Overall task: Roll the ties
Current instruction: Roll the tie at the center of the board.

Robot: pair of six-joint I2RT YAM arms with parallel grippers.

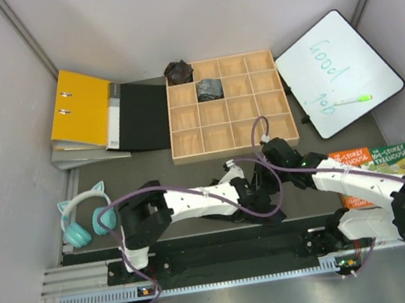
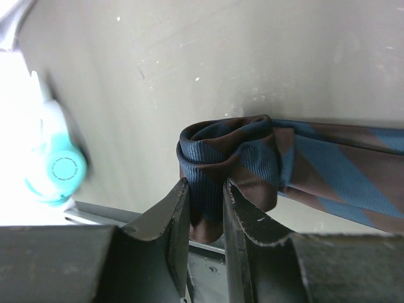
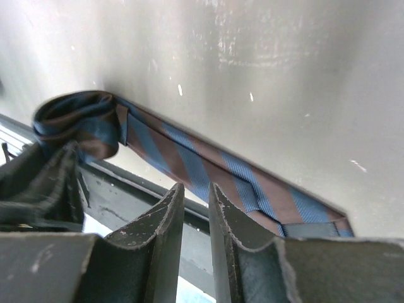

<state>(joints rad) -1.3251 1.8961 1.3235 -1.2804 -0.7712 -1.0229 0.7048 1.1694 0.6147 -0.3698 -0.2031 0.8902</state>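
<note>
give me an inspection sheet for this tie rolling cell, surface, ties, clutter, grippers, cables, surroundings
surface: dark grey table, scuffed and speckled in the wrist views
job's things: striped tie, blue and brown, partly rolled, tail flat on the table; grey rolled tie in a cell of the wooden tray; brownish rolled tie at the tray's far left corner
clutter: binders, teal headphones, whiteboard with green marker, books
grippers: left gripper shut on the striped tie's coil; right gripper jaws nearly together by the tail, grip cannot be told
cables: purple cables loop along both arms
surroundings: pale walls on three sides
</note>
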